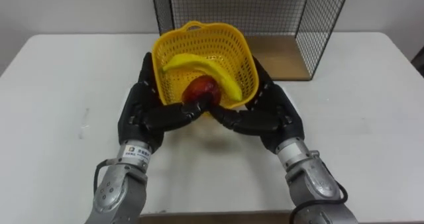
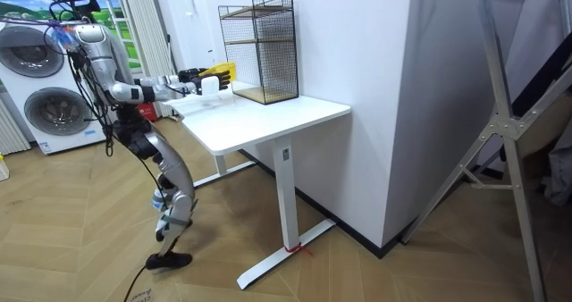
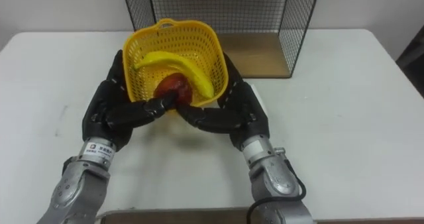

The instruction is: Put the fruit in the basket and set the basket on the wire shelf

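White smooth table bears a black wire shelf. Before it the left hand and right hand clasp, fingers curled, a yellow lattice basket tipped toward the robot. Inside, a curved banana lies crosswise behind a round red fruit.

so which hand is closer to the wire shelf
Right. The right hand grips the basket's right side, just in front of the wire shelf's wooden floor; the left hand grips the basket's left side, farther from it.

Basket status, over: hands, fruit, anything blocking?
Left hand, right hand gripping yellow basket sides. Banana, red fruit inside. Wire shelf just behind; nothing between.
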